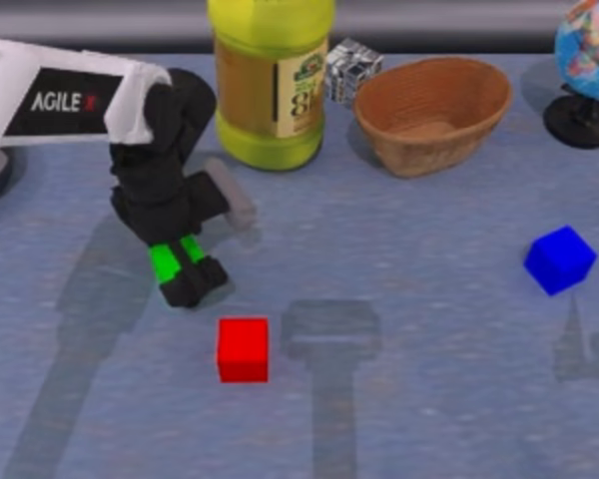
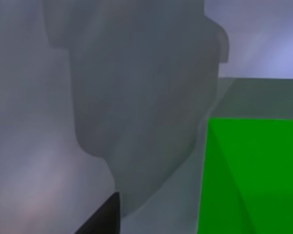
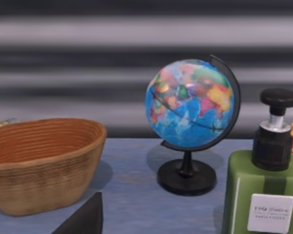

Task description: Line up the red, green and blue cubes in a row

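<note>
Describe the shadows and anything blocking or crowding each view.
Top view: soft grey arm shadows fall across the table, one beside the red cube; the left tool partly covers the green cube. Left wrist view: green cube fills a corner, beside a broad grey shadow. Right wrist view: globe and basket cast faint shadows.

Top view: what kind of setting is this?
Likely a rendered tabletop manipulation test scene, not a real room: a blue-grey table with flat, plain red cube and blue cube, plus unrelated clutter such as a woven brown basket and small globe.
</note>
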Motion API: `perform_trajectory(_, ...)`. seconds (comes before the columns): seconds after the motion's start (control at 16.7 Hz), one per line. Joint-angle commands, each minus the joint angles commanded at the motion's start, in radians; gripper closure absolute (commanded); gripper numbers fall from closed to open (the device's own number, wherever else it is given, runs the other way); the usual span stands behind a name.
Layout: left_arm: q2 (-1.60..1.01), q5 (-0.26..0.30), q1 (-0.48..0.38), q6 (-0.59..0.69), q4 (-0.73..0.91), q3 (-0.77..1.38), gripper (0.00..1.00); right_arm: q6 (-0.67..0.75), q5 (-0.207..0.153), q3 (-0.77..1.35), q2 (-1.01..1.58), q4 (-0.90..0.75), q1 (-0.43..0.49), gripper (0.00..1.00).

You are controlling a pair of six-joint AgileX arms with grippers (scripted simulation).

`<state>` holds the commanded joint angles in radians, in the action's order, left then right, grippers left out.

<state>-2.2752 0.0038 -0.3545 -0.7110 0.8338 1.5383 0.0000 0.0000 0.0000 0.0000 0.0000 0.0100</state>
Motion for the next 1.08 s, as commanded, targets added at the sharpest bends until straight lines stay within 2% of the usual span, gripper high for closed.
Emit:
perform_trajectory(0.54,0.0,0.0,0.0,0.0,0.0,0.0,0.98,0.0,0.0,0.0,0.0,0.0,0.0,0.0)
perform_trajectory(1.08,0.007,0.002,0.001,0.001,0.004,0.0,1.0,0.0,0.0,0.0,0.0,0.0,0.0,0.0)
